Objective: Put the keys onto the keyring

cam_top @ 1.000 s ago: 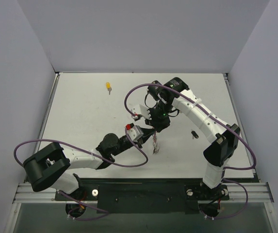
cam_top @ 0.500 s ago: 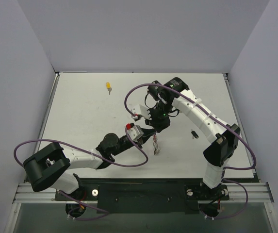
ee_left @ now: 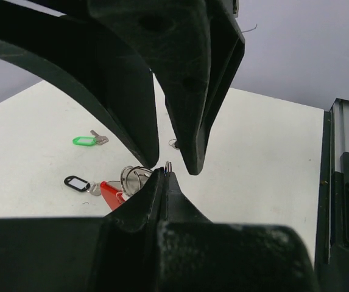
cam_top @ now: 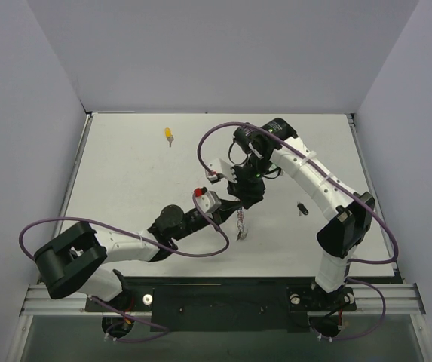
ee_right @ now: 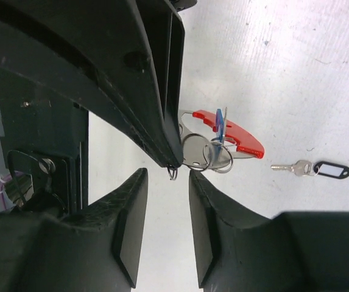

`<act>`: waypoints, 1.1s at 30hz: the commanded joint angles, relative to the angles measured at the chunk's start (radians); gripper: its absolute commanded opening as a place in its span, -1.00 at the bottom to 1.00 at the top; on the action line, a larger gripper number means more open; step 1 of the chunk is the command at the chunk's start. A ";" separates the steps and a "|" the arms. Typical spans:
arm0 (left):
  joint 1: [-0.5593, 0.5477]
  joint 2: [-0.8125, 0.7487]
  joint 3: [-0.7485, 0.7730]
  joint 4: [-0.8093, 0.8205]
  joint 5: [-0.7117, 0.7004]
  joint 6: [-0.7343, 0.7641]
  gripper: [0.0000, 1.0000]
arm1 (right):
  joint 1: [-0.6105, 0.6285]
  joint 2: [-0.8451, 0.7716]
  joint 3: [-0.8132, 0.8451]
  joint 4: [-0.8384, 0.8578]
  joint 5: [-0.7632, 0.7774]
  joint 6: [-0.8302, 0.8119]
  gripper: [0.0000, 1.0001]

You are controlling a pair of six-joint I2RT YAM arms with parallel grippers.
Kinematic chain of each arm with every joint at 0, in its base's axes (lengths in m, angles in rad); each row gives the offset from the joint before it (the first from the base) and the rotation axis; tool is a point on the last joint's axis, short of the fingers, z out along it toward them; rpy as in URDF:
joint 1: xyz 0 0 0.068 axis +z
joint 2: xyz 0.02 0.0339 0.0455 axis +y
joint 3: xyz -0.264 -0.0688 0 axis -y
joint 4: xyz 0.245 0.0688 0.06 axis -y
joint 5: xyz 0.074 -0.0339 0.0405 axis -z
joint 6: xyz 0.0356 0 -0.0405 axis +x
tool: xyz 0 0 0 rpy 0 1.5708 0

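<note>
The tabletop (cam_top: 125,188) is a plain white, matt board. Three bare walls of pale grey-lilac close it in: the back wall (cam_top: 223,53) and one side wall on the left (cam_top: 19,113) and one on the right (cam_top: 419,113). At the near edge runs a metal rail (cam_top: 57,300), where both arm bases are fixed. Purple cables (cam_top: 200,253) loop over the arms.

Both arms meet a little right of the middle of the tabletop. The left gripper (ee_left: 165,176) has its jaws pressed together on a small silver loop (ee_right: 172,173) that stands out at their tip. This loop seems to be one of the metal pieces of the keyring (ee_right: 235,135), but the link is too small to be sure. The right gripper (ee_right: 166,182) has its jaws apart, with nothing between them. It points at the left jaw tips, and the loop is just at the mouth of its gap.

The keyring is directly beside the two grippers, with its red part and some larger silver rings (ee_right: 207,155) bunched together. A blue key (ee_right: 218,125) stands against the red part.

A black key (ee_right: 320,169) lies flat on the tabletop near the keyring. A green key (ee_left: 86,140) lies a little further away. A yellow key (cam_top: 169,135) lies alone near the back edge, well apart from the others.
</note>
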 commanded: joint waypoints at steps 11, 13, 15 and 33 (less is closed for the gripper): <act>0.040 -0.147 -0.085 0.165 -0.038 -0.232 -1.00 | -0.184 -0.148 -0.153 -0.179 -0.385 -0.259 -0.21; 0.045 -0.153 -0.087 0.170 -0.030 -0.238 -1.00 | -0.187 -0.169 -0.195 -0.145 -0.414 -0.282 -0.21; 0.046 -0.152 -0.087 0.173 -0.010 -0.241 -1.00 | -0.187 -0.169 -0.210 -0.134 -0.457 -0.300 -0.21; 0.032 -0.095 -0.050 0.210 -0.022 -0.284 -1.00 | -0.190 -0.133 -0.239 -0.119 -0.558 -0.368 -0.28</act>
